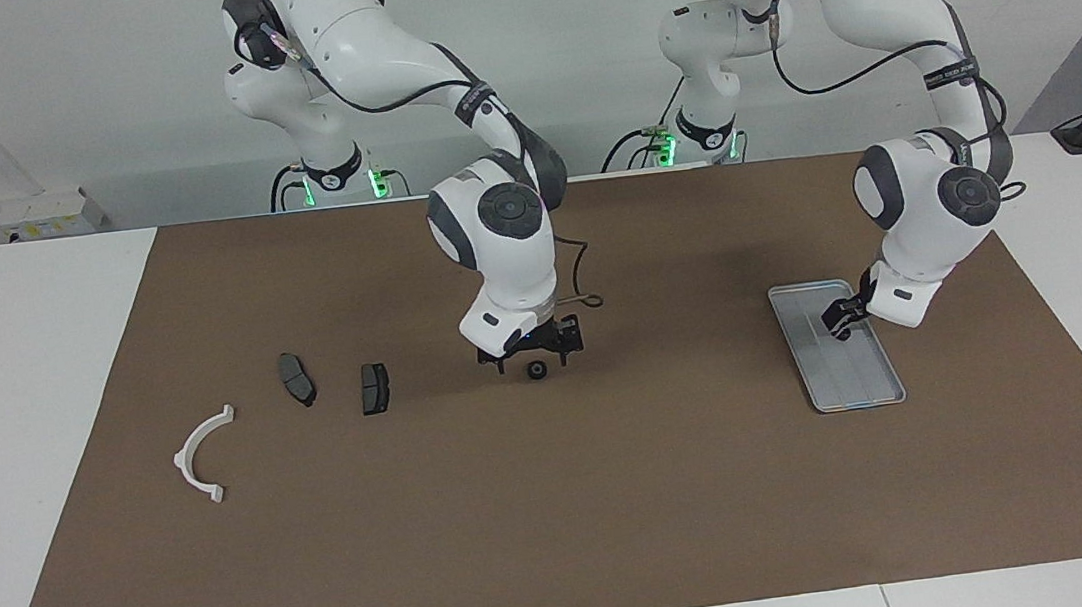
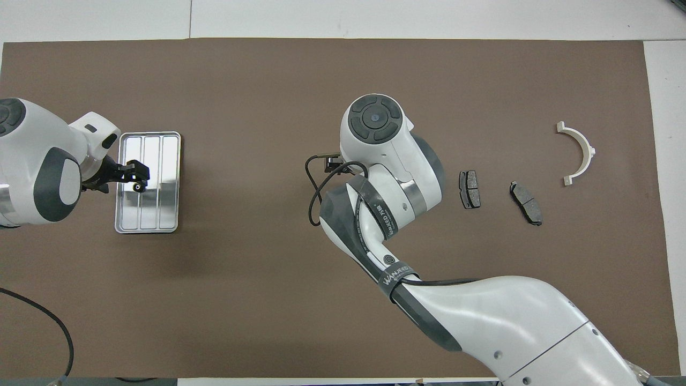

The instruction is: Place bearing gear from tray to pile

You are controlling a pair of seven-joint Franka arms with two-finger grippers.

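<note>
The bearing gear (image 1: 536, 370), small, black and round, lies on the brown mat near the table's middle. My right gripper (image 1: 533, 357) hangs just over it, fingers open to either side of it. In the overhead view the right arm's wrist hides the gear. The silver tray (image 1: 851, 386) lies toward the left arm's end and also shows in the overhead view (image 2: 161, 214). My left gripper (image 1: 839, 320) is low over the tray (image 2: 136, 176). The pile is a white half-ring bracket (image 1: 200, 455) and two dark brake pads (image 1: 297, 378) (image 1: 374, 388), toward the right arm's end.
The brown mat (image 1: 564, 522) covers most of the white table. In the overhead view the bracket (image 2: 581, 155) and the pads (image 2: 469, 189) (image 2: 526, 195) lie beside the right arm's wrist. A small dark round bit shows at the left gripper's tip.
</note>
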